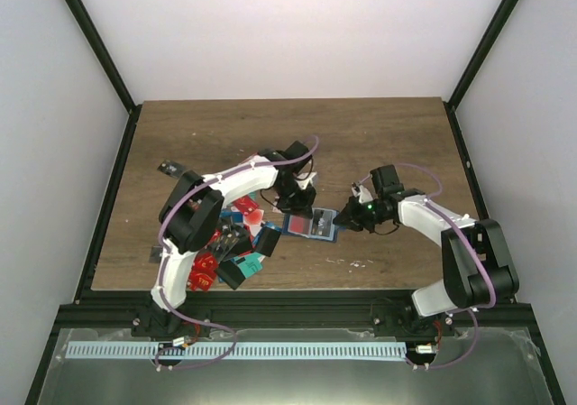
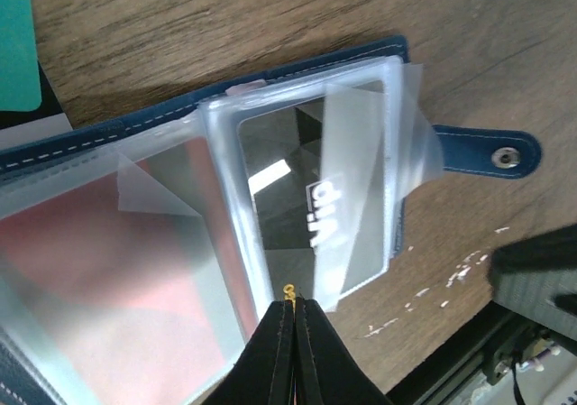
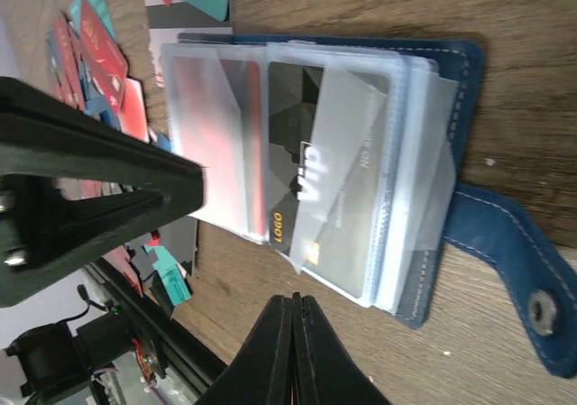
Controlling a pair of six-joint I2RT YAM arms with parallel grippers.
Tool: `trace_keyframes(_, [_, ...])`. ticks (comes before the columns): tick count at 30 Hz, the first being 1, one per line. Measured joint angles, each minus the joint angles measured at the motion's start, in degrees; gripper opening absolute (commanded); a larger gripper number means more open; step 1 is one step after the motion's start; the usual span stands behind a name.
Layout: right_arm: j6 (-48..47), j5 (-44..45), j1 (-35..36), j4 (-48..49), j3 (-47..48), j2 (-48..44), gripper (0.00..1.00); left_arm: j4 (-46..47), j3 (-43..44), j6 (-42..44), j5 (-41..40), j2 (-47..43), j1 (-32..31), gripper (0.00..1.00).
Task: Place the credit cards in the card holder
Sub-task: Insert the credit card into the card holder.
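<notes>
The dark blue card holder (image 1: pixel 311 225) lies open on the table between both arms, its clasp tab (image 2: pixel 491 152) spread to one side. Its clear sleeves hold a black card (image 2: pixel 297 179), which juts a little from its sleeve (image 3: pixel 293 125), and a red card (image 2: pixel 108 288). My left gripper (image 2: pixel 293 302) is shut, its tips at the black card's near edge; nothing shows clamped between them. My right gripper (image 3: pixel 293 299) is shut over bare wood, just short of the holder (image 3: pixel 455 71). Loose red, teal and black credit cards (image 1: pixel 225 243) lie heaped under the left arm.
The card pile (image 3: pixel 99 62) sits left of the holder, with a teal card (image 2: pixel 18 35) close to its edge. The left gripper's fingers (image 3: pixel 135 197) reach over the holder's red page in the right wrist view. The table's front rail (image 1: pixel 297 301) runs well behind both grippers.
</notes>
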Motion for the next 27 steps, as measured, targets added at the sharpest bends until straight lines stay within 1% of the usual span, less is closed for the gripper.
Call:
trace_keyframes(6, [1.86,-2.62,0.00,2.49,0.00,0.52,0.03,0.00,0.00,0.79,-0.07,2.84,0.00,0.04])
trace_keyframes(14, [3.32,-3.43,0.00,4.66,0.00,2.45,0.04,0.50,0.00,1.86,0.28,4.46,0.00,0.04])
trace_keyframes(17, [3.61,-3.48,0.00,5.29,0.00,3.34,0.06,0.85,0.00,2.05,0.55,5.53,0.00,0.04])
trace_keyframes(22, [3.93,-2.86,0.02,5.77,0.00,4.50,0.13,1.09,0.00,2.19,1.01,5.73,0.04,0.04])
trace_keyframes(27, [3.69,-0.81,0.04,5.51,0.00,4.61,0.14,0.94,0.15,2.29,0.57,5.79,0.00,0.04])
